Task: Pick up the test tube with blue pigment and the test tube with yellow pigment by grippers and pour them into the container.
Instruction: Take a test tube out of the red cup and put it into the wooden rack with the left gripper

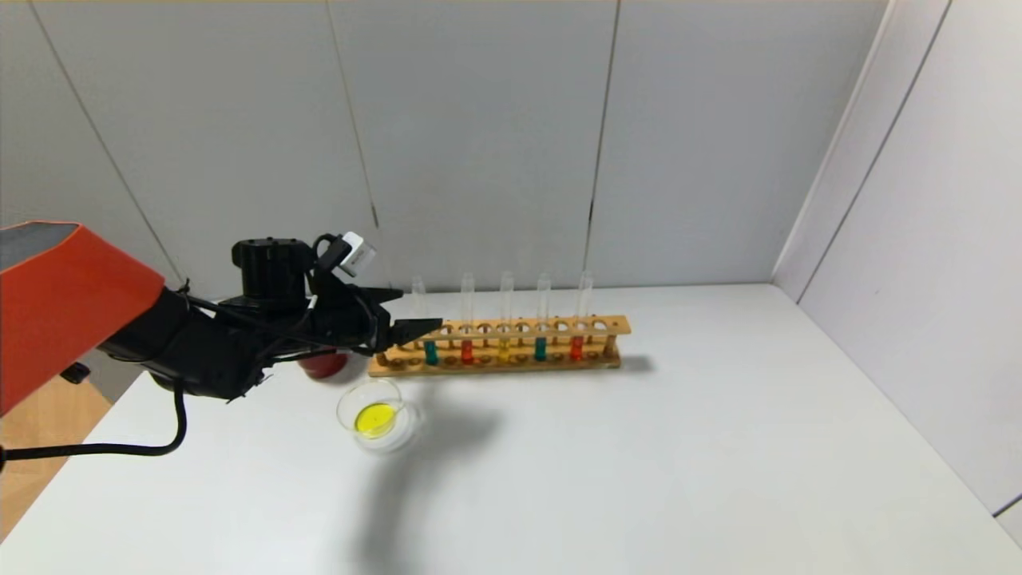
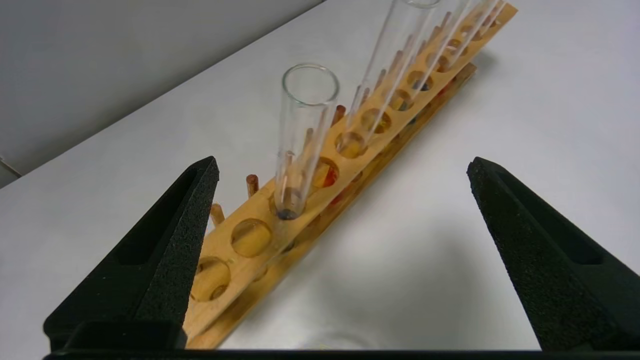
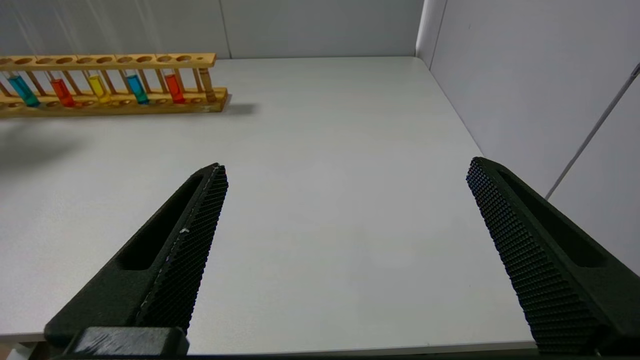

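at the rack's point(image 1: 499, 345) left end, left hand point(image 1: 409, 311) gapes empty.

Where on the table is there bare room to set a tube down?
Bare tabletop runs from the rack forward and across to the right wall. It is crowded at the rack's left end, around the left gripper, red cup and glass dish.

A wooden rack point(image 1: 499, 345) stands crosswise at the back of the table point(image 1: 639, 463), five tubes upright in it. The container point(image 1: 377, 415) sits in front of the rack's left end, a cup point(image 1: 323, 364) just behind it to the left. The left gripper point(image 1: 403, 313) hangs at that end, beside the leftmost tube point(image 1: 425, 331)
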Robot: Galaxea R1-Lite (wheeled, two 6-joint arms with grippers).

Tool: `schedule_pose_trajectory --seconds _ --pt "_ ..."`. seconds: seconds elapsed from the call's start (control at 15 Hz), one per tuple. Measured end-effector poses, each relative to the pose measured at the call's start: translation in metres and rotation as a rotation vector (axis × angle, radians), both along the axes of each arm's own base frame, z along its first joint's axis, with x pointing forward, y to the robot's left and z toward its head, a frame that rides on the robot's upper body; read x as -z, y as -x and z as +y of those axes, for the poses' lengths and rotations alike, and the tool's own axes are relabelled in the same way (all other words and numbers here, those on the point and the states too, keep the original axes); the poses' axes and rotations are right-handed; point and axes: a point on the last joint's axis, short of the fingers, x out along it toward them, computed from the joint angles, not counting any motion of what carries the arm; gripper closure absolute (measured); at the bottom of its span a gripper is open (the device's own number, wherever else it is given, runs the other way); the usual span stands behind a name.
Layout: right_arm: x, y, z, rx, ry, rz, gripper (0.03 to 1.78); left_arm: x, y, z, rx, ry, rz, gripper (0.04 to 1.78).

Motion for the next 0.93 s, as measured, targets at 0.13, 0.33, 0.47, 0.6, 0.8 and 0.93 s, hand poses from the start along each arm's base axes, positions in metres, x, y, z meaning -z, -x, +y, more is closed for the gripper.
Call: schedule_pose_trajectory --seconds 0.13,0.33,0.47,0.6,0.8,0.93 --pt "0.0 0.0 0.0 0.0 0.0 0.0 0.06 0.006 -0.01 -0.003 -0.003 -0.002 0.001 0.07" --pt "0.0 0.0 0.0 0.0 0.0 0.0 0.06 0.012 -0.023 -0.009 -0.003 -0.003 -0.009 0.07" --pt "0.0 0.0 0.0 0.0 0.0 0.0 0.06 0.017 -0.029 -0.012 0.0 -0.004 -0.007 0.07" --pt "0.0 0.0 0.0 0.0 0.0 0.0 0.06 0.023 -0.034 -0.013 0.001 -0.005 0.0 0.08" --pt "0.0 0.0 0.0 0.0 0.0 0.0 0.06 0.028 -0.037 -0.014 -0.001 -0.007 0.008 0.28" --pt "0.0 0.0 0.0 0.0 0.0 0.0 0.06 0.031 -0.039 -0.015 -0.002 -0.008 0.009 0.53"
